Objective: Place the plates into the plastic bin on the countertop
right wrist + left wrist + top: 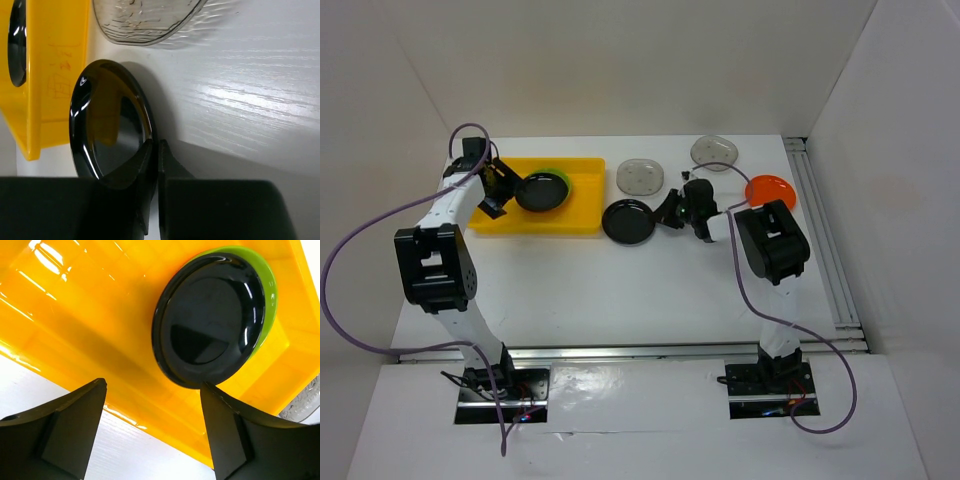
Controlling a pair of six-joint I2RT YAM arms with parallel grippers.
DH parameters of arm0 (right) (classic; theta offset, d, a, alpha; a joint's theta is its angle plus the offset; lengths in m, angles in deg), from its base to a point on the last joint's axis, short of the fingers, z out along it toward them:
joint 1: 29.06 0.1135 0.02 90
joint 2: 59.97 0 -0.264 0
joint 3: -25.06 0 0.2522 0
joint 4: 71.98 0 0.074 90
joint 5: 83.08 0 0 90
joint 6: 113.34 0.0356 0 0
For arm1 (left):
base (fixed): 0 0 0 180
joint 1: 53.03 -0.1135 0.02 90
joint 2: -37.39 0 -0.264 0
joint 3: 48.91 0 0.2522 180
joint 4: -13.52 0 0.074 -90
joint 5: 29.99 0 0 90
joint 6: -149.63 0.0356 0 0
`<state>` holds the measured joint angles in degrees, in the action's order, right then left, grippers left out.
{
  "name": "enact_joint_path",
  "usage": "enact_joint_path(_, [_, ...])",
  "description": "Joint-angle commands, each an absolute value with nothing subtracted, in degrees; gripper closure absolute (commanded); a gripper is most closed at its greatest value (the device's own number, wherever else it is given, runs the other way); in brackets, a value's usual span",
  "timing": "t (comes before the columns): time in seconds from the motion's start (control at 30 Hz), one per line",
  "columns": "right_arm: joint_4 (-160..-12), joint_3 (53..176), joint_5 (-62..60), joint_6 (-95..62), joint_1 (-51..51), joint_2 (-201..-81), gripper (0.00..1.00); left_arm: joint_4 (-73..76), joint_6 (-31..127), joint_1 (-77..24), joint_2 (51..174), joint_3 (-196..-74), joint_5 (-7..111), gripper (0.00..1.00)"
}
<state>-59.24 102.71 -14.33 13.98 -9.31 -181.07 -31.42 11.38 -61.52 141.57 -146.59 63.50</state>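
We see the right gripper (155, 150) clamped on the rim of a black plate (107, 125) beside the plastic bin (585, 200), left gripper (154, 385) apart; the glossy rim may slip on lifting.

Bin (532, 226) is bright yellow and shiny, with white glare streaks across its floor. The black plate in the bin (210, 320) is glossy jet black, and a lime green plate (270, 290) shows as a thin crescent behind it. The second black plate (627, 222) is just as glossy and picks up a yellowish reflection. Both the grey dotted plate (641, 177) and the other grey plate (715, 152) by the tabletop's back edge look see-through grey with rippled texture. The orange plate (770, 188) is plain orange; the tabletop (620, 295) is white.
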Motion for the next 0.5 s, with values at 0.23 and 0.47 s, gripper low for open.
enact_joint_path(0.23, [-76.8, 94.6, 8.1, 12.5, -6.8, -167.1, 1.00, -36.3, 14.7, -56.2, 135.0, -151.6, 66.7, 0.00])
enact_joint_path(0.47, [-85.5, 84.2, 20.6, 15.2, -3.6, -140.3, 1.00, -35.2, 20.4, -34.4, 128.1, -153.4, 67.7, 0.00])
